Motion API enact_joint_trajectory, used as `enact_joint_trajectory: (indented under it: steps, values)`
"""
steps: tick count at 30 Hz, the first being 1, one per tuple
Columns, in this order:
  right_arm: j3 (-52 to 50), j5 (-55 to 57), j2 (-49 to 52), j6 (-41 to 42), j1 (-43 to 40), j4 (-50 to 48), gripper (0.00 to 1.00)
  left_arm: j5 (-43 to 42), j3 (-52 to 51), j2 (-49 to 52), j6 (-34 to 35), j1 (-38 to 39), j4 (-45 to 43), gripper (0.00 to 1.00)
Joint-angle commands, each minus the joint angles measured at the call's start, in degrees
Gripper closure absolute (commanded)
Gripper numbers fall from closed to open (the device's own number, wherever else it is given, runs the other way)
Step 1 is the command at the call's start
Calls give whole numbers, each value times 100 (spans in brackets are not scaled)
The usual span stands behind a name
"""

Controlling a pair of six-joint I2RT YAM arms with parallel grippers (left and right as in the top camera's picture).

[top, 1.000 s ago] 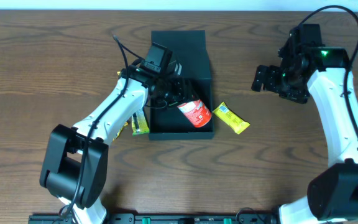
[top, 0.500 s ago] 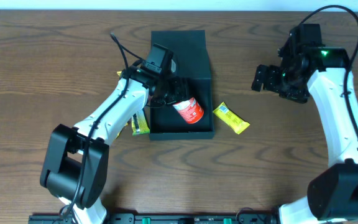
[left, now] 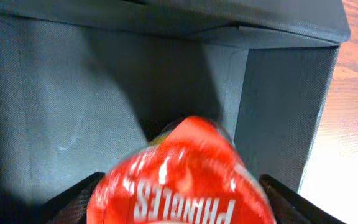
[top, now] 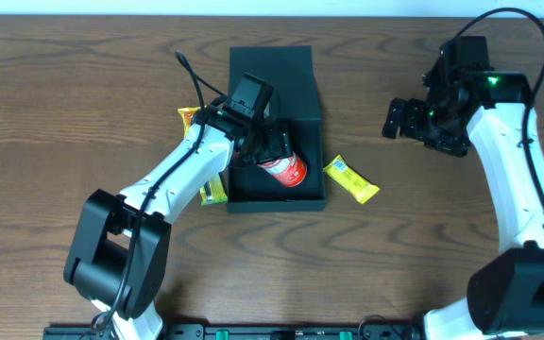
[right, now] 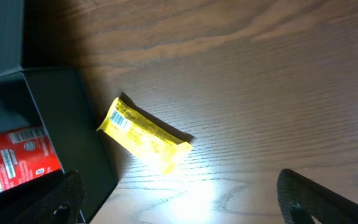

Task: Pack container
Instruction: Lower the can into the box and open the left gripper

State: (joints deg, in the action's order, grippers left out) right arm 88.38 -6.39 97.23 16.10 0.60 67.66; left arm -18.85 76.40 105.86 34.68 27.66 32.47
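The container point(top: 274, 76) sits in the middle of the table point(top: 64, 94), its lid point(top: 286, 61) folded back on the far side. A can point(top: 286, 170) is held at a tilt inside the container. One packet point(top: 351, 179) lies on the table just right of the container. A second packet point(top: 212, 192) lies just beside its left wall, and a third packet point(top: 188, 117) lies farther back on the left.

One dark container point(top: 272, 68), one red can point(top: 290, 171) and three yellow snack packets point(top: 351, 179) point(top: 213, 190) point(top: 186, 115).

The left arm reaches forward and inward from its base, and the left tool point(top: 270, 149) tips downward with its fingers point(left: 73, 198) closed around the can. The right arm rises along the right side, elbow bent. The right tool point(top: 397, 120) points left, jaws fully spread and empty.
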Motion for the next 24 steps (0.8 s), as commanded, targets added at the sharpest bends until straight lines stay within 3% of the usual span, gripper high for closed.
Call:
enact_joint_trajectory:
  steps: [1, 7, 15, 24]
  values:
    - [74, 59, -2, 59, 24, -11, 1, 146, -31, -87, 2, 13, -20, 20]
    - [74, 59, -2, 59, 24, -11, 1, 214, -31, -87, -146, 13, -17, 14]
    - [74, 59, -2, 59, 24, -11, 1, 258, -31, -87, -160, 13, 28, 16]
    - [74, 59, -2, 59, 24, -13, 1, 289, -28, -87, -1167, 7, 492, 18]
